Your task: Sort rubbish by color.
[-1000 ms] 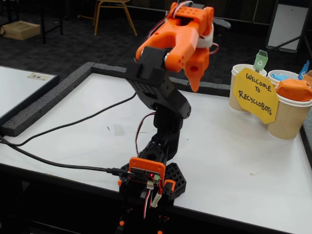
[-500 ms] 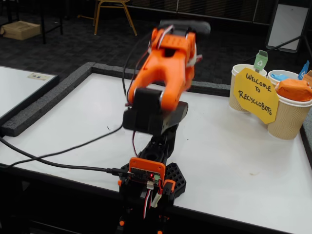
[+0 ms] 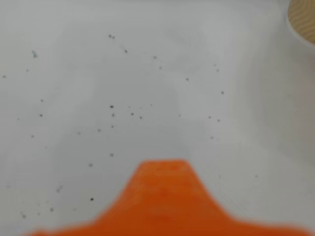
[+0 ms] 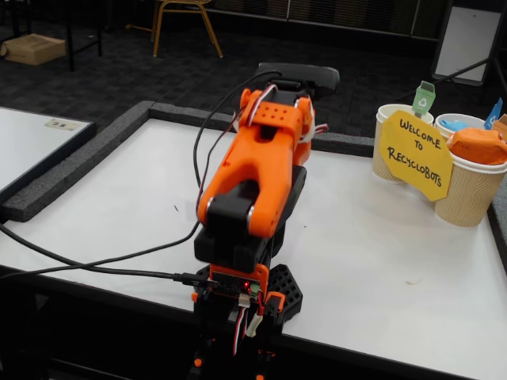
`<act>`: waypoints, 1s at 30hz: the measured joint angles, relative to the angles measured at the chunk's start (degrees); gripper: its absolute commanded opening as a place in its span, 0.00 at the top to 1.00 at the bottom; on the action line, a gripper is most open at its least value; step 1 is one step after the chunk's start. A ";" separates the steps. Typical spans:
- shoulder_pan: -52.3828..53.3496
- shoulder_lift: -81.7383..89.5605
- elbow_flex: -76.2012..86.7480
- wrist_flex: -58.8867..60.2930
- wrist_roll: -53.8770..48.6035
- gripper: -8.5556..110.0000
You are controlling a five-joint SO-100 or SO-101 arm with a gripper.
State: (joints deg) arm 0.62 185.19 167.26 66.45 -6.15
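An orange paper wad (image 4: 478, 146) sits in the nearest tan cup at the right of the fixed view. Behind it, a light blue wad (image 4: 454, 124) shows in another cup. No green wad is visible. The orange arm (image 4: 253, 182) is folded low over its base, and its bulk hides the fingertips in the fixed view. In the wrist view my gripper (image 3: 165, 169) shows only as one blurred orange finger (image 3: 165, 201) over bare white table, with nothing seen in it.
Three tan cups (image 4: 469, 194) stand at the table's right edge behind a yellow sign (image 4: 415, 154). A cup rim (image 3: 302, 17) cuts the wrist view's top right corner. Black cables (image 4: 95, 261) cross the left of the table. Grey foam edging (image 4: 71, 166) borders it.
The arm has swung away from the cups and folded down over its base. The gripper, raised high a second ago, now points at the table surface.
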 measured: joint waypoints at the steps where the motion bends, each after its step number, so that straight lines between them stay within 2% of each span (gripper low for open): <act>1: 0.09 0.53 0.53 0.26 0.26 0.93; 12: -0.09 1.49 7.29 3.34 1.41 0.93; 30: 0.09 1.49 7.29 3.52 1.58 0.93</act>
State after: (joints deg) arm 0.70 186.68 174.55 69.96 -4.57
